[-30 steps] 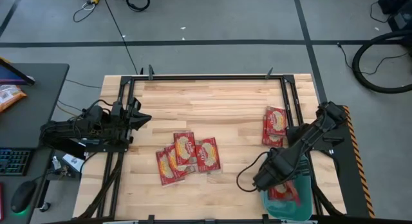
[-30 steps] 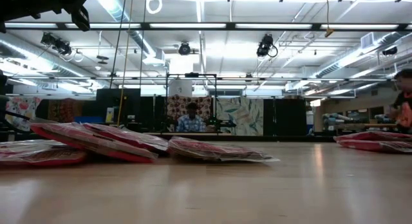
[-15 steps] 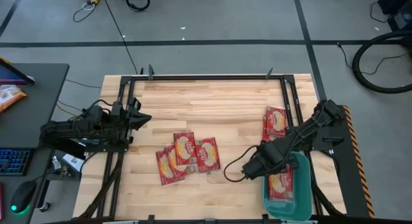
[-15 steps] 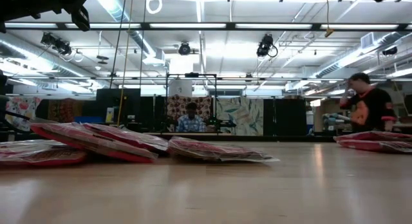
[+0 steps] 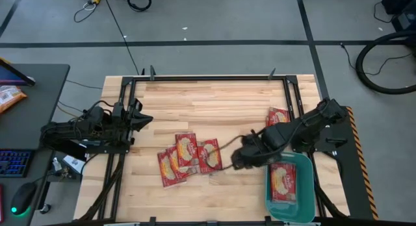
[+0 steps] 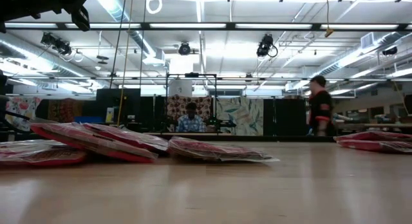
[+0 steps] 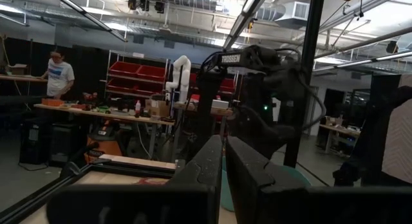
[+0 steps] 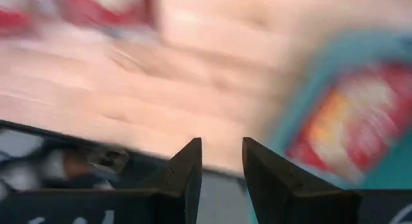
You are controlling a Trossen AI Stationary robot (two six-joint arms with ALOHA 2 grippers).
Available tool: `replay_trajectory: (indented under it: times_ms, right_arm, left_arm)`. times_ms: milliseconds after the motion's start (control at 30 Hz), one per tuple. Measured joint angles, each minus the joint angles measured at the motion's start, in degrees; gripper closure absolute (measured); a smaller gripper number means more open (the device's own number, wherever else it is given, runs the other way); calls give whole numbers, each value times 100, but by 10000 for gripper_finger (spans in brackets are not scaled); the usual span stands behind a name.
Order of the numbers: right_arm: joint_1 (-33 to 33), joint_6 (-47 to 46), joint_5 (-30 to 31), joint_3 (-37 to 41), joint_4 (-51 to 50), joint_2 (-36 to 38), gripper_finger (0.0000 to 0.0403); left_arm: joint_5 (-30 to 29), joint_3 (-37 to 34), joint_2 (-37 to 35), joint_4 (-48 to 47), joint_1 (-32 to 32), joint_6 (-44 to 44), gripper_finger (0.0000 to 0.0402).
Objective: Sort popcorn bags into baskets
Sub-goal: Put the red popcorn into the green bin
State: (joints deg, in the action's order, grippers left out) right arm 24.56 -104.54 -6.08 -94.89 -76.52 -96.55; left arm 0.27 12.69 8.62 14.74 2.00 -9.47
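A pile of several red popcorn bags (image 5: 186, 158) lies flat in the middle of the table, seen edge-on in the low view as popcorn bags (image 6: 96, 140). More popcorn bags (image 5: 278, 117) lie near the right edge, partly under the right arm. One bag (image 5: 284, 182) lies flat inside the teal basket (image 5: 304, 190) at the near right corner; the right wrist view shows this bag (image 8: 347, 121) too. My right gripper (image 5: 236, 160) hovers open over bare wood between the pile and the basket, its fingers apart (image 8: 222, 161). My left gripper (image 5: 140, 119) waits shut at the left edge (image 7: 224, 169).
A black metal frame (image 5: 208, 77) runs around the tabletop. Bare wood (image 5: 208, 102) stretches across the far half. A side desk (image 5: 32, 102) with a keyboard and an orange-and-white packet stands off the left. People (image 6: 320, 111) move in the room beyond the table.
My right gripper has swung from above the basket toward the table's left, and is now beside the middle pile. The bag in the basket, earlier partly under the arm, now shows fully. A person in the background has walked across the room.
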Motion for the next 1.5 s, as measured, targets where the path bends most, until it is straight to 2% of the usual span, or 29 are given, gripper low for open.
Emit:
replay_trajectory:
  times_ms: [167, 333, 467, 567, 733, 867, 1133, 1333, 1500]
  right_arm:
    - [-328, 1388, 985, 21, 624, -100, 287]
    - [-620, 3332, 1690, 26, 1569, -439, 287]
    - [-794, 4688, 1710, 26, 2552, -866, 287]
    - [-944, 5214, 1510, 26, 3078, -1154, 287]
    - [-1207, 5421, 1063, 28, 3334, -1477, 287]
    - [-1347, 5438, 915, 28, 3064, -1506, 287]
    - [-1688, 4871, 1652, 28, 1409, -1447, 289]
    - [-2030, 4519, 1984, 28, 291, -1445, 289]
    - [-2475, 4677, 2019, 28, -464, -1445, 289]
  left_arm:
    - [2, 0, -1, -2, 0, 0, 374]
    - [0, 0, -2, 4, 2, -2, 374]
    - [0, 0, -2, 2, 2, -2, 374]
    - [1, 0, -2, 5, 2, -2, 374]
    - [2, -1, -1, -1, 1, -1, 374]
    - [0, 0, 0, -2, 1, -1, 374]
    - [0, -1, -2, 0, 0, -2, 374]
    - [1, -1, -2, -1, 1, 0, 374]
    - [1, -1, -2, -2, 1, -1, 374]
